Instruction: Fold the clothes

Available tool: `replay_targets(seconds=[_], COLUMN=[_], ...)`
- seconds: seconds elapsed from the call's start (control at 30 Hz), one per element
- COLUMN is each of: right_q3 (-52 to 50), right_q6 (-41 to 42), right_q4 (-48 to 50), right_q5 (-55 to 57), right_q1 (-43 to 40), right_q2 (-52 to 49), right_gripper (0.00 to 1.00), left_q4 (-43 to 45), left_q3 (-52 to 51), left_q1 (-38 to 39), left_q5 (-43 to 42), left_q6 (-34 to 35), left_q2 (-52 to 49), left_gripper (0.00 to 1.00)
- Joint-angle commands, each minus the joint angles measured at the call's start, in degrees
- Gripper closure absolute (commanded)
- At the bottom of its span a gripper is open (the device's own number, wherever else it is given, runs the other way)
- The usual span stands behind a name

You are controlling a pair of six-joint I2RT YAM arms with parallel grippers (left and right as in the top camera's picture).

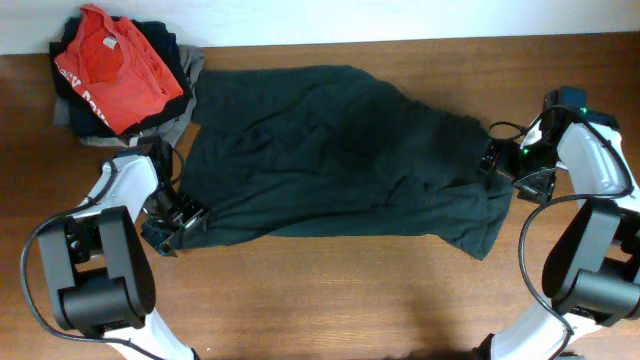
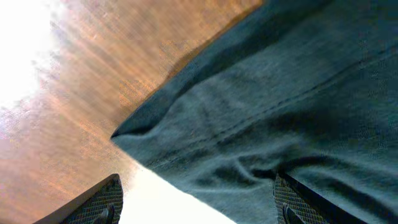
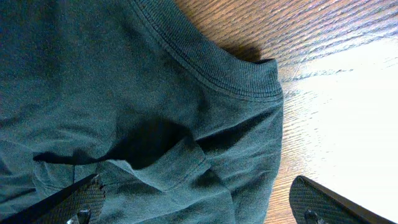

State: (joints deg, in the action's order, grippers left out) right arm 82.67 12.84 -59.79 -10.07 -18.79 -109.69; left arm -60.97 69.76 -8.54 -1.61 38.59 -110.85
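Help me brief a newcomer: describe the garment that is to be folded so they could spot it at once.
Start at the wooden table and look to its middle. A large dark garment lies there, spread out and wrinkled. Unlike the red shirt bunched at the left end, it is almost black, plain and unfolded.
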Motion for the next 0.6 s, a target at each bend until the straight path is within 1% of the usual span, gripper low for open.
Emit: replay_targets(seconds=[0.0, 0.07, 0.2, 0.27, 0.43, 0.57], right_q3=[1.0, 1.0, 1.0, 1.0, 1.0, 1.0], right_q6=[-0.6, -0.6, -0.6, -0.6, -0.6, -0.6], right_q4=[-0.1, 0.0, -0.1, -0.1, -0.1, -0.3], right_q5=[-0.5, -0.5, -0.5, -0.5, -0.5, -0.4], right_q1=[-0.4, -0.4, -0.4, -0.4, -0.4, -0.4], right_q2=[0.6, 0.6, 0.6, 0.6, 0.6, 0.6], right_gripper=[0.01, 0.01, 0.01, 0.01, 0.01, 0.01], left_q4=[1.0, 1.9, 3.0, 2.9, 3.5, 4.0], left_q3=[-1.1, -1.7, -3.2, -3.3, -3.3, -3.3], left_q1=[-0.2, -0.2, -0.2, -0.2, -0.2, -0.2], left_q5=[-1.4, -1.7, -2.1, -2.0, -2.0, -2.0], left_q6=[-1.1, -1.1, -1.1, -1.1, -1.1, -1.1], left_q2=[1.3, 1.3, 1.3, 1.3, 1.3, 1.3], left_gripper=[0.27, 0.30, 0.35, 0.40, 0.60, 0.82])
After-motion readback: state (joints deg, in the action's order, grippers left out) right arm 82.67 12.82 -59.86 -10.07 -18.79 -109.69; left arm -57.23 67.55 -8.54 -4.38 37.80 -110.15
